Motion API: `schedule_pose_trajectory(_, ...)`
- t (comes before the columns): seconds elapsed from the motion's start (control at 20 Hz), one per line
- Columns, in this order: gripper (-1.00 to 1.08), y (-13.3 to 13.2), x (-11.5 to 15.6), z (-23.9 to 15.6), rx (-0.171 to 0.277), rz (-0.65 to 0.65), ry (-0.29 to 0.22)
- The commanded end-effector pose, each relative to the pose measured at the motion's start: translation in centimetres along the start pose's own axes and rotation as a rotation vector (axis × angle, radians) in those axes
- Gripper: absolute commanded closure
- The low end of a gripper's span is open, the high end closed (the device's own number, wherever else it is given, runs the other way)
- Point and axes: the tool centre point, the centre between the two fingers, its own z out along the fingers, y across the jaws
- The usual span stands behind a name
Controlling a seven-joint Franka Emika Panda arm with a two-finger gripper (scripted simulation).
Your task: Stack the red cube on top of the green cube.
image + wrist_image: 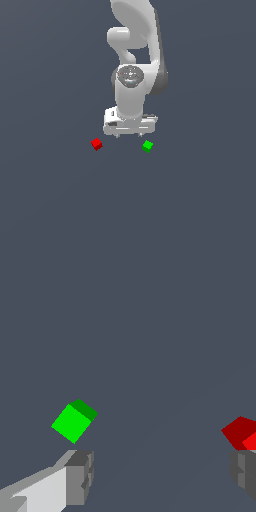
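Note:
The red cube (96, 144) lies on the grey floor at the exterior view's left; it also shows in the wrist view (242, 433), partly cut by the frame edge. The green cube (147, 146) lies on the floor at the exterior view's right, apart from the red one; it also shows in the wrist view (74, 421). My gripper (128, 134) hangs above the floor between and slightly behind the two cubes. It is open and empty. Its two fingertips (80, 476) stand wide apart in the wrist view, one near each cube.
The white arm (132, 60) rises behind the gripper in the exterior view. The floor is plain dark grey with no other objects in view.

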Motion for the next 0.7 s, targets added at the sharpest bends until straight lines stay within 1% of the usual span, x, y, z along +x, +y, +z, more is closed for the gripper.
schedule_pose_trajectory(0.0,-0.92,0.0,0.0,0.0,0.0,0.0,0.0)
schedule_pose_trajectory(0.3,-0.92,0.4,-0.3,0.2,0.0,-0.018,0.001)
schedule_pose_trajectory(0.65,-0.92,1.9,-1.2,1.0,-0.002,-0.085,0.007)
